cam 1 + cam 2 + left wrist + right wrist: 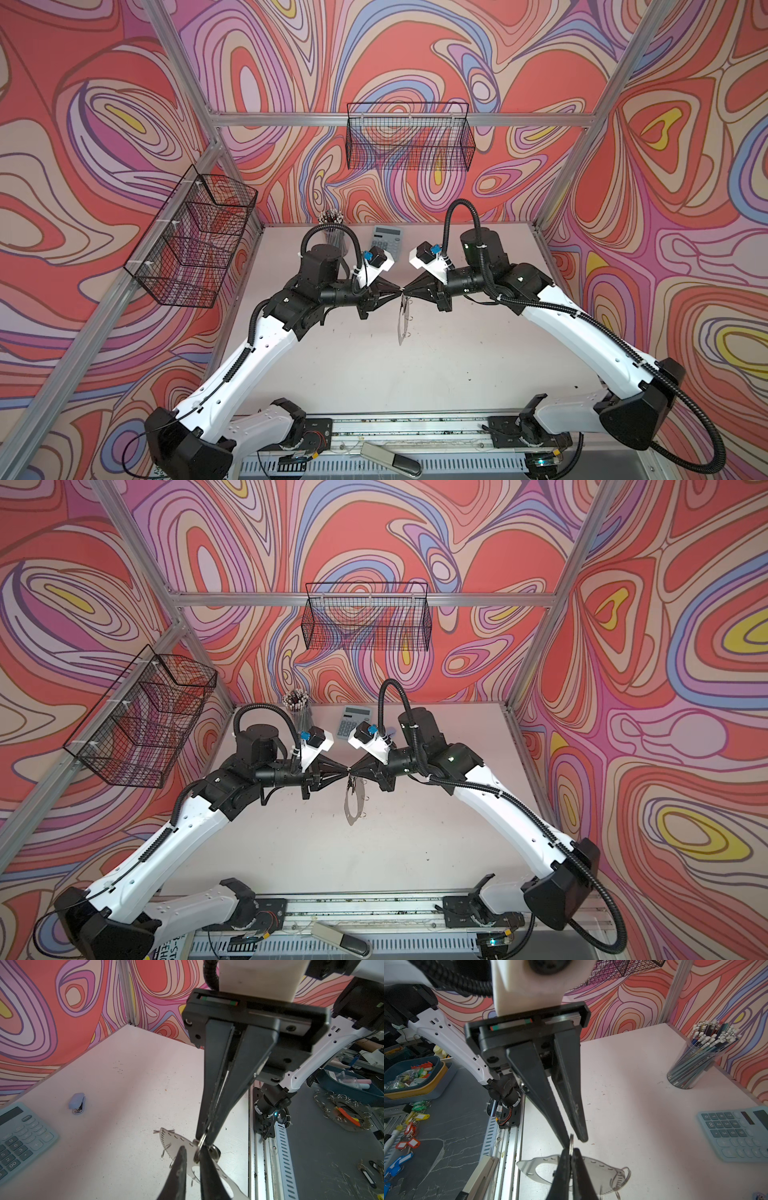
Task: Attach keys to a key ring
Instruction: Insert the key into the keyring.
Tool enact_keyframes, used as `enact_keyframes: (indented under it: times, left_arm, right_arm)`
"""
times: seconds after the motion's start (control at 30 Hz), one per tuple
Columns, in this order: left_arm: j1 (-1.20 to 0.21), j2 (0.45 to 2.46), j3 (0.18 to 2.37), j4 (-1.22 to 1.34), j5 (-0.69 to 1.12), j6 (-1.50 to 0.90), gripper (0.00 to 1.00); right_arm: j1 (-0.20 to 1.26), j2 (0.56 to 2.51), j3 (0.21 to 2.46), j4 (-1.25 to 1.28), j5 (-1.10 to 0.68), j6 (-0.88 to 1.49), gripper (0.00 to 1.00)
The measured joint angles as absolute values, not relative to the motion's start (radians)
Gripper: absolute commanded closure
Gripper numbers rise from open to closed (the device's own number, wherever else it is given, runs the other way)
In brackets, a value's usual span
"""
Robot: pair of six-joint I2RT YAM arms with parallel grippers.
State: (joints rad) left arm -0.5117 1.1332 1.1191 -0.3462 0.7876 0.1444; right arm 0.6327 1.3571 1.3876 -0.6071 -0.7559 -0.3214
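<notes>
this is looking like a robotics lab test cell: an aluminium frame (291, 120) is holding swirl-printed backdrop panels (415, 54) around a white table (332, 374), two robot arms (232, 374) are sitting mounted on a rail (415, 427) at its near edge, a pedal (390, 457) is lying beside that rail, and a bin (431, 1084) of coloured key tags (421, 1072) is sitting on the grey bench (456, 1126).

Flat oval key ring (175, 1144), dotted rim, wire loops, hanging upright midair
</notes>
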Motion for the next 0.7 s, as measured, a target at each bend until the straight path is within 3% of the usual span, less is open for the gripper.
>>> enact_keyframes:
  times: [0.2, 0.3, 0.43, 0.47, 0.7]
  left_arm:
    - [-0.511, 1.133, 1.119, -0.340, 0.796, 0.138, 0.87]
    - [-0.511, 1.133, 1.119, -0.341, 0.811, 0.138, 1.00]
    - [-0.508, 1.135, 1.119, -0.350, 0.826, 0.140, 1.00]
    - [-0.508, 1.137, 1.119, -0.350, 0.828, 0.139, 1.00]
    - [-0.510, 1.110, 1.048, -0.212, 0.822, 0.093, 1.00]
  right_arm:
    - [0.636, 1.357, 1.388, -0.607, -0.756, -0.323, 1.00]
    - [0.639, 1.357, 1.388, -0.607, -0.755, -0.324, 1.00]
    - [0.638, 1.357, 1.388, -0.611, -0.746, -0.331, 1.00]
    - [0.638, 1.357, 1.388, -0.614, -0.744, -0.332, 0.92]
    - [0.636, 1.305, 1.322, -0.521, -0.711, -0.278, 0.78]
